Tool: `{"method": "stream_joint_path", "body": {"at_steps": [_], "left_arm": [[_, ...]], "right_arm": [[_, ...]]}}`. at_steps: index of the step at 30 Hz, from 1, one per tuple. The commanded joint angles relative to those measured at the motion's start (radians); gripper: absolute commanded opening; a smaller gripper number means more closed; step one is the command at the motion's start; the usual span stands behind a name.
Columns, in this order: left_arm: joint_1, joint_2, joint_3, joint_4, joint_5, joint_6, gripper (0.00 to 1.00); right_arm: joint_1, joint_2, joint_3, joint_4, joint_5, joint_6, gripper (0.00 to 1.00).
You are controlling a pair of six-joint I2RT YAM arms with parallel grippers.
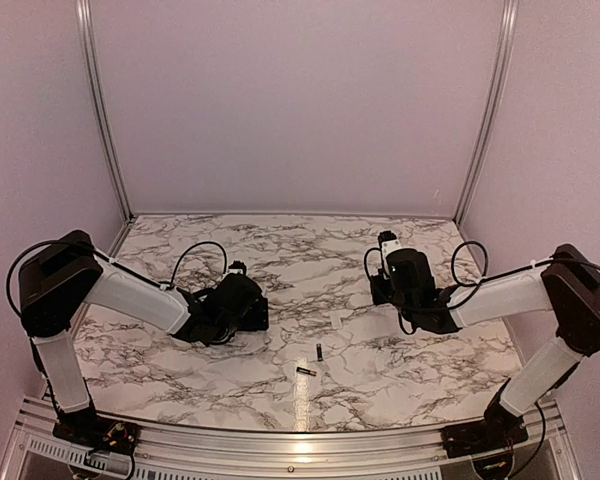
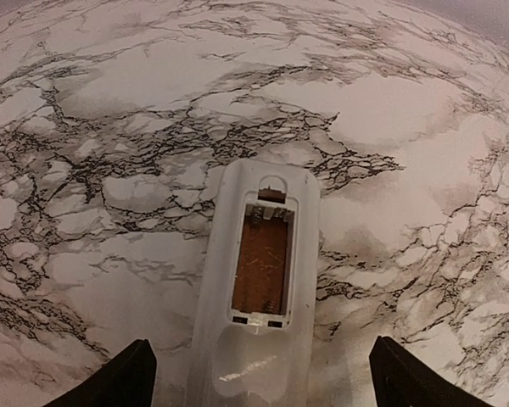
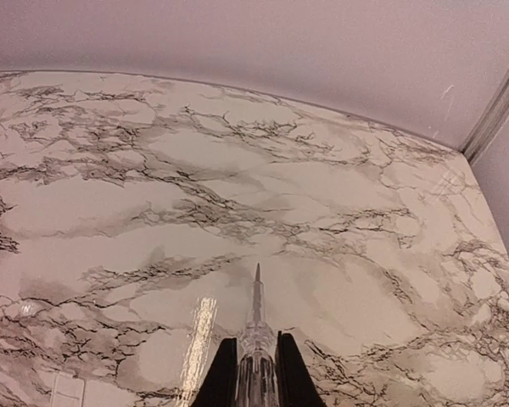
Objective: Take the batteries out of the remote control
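Now, slim white remote (image 2: 256, 254) between wide left gripper (image 2: 260, 360), right gripper (image 3: 255, 346) pinching clear pointed rod (image 3: 256, 297)

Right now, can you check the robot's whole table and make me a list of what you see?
Surface: marble-pattern table, no spills seen.
Job's things: remote control lying back up, battery compartment empty; batteries both loose on the table.
Clutter: small white cover lying flat.
Grippers: left gripper open, astride the remote; right gripper shut on a clear pointed tool.
Cables: black loops on both arms.
Surroundings: pale walls, metal frame posts.
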Motion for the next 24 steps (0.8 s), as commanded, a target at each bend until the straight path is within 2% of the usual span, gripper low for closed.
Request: {"method": "stream_joint_path", "body": {"at_steps": [1, 13, 24], "left_arm": [[0.008, -0.067, -0.019, 0.047, 0.007, 0.052, 0.92], [0.01, -0.171, -0.087, 0.223, 0.021, 0.194, 0.94], [0.012, -0.167, -0.082, 0.371, 0.042, 0.237, 0.93]], "right_arm": [[-0.021, 0.031, -0.011, 0.083, -0.013, -0.026, 0.0], [-0.06, 0.158, 0.006, 0.093, -0.047, 0.038, 0.0], [-0.101, 0.209, -0.011, 0.073, -0.125, 0.105, 0.0]]}}
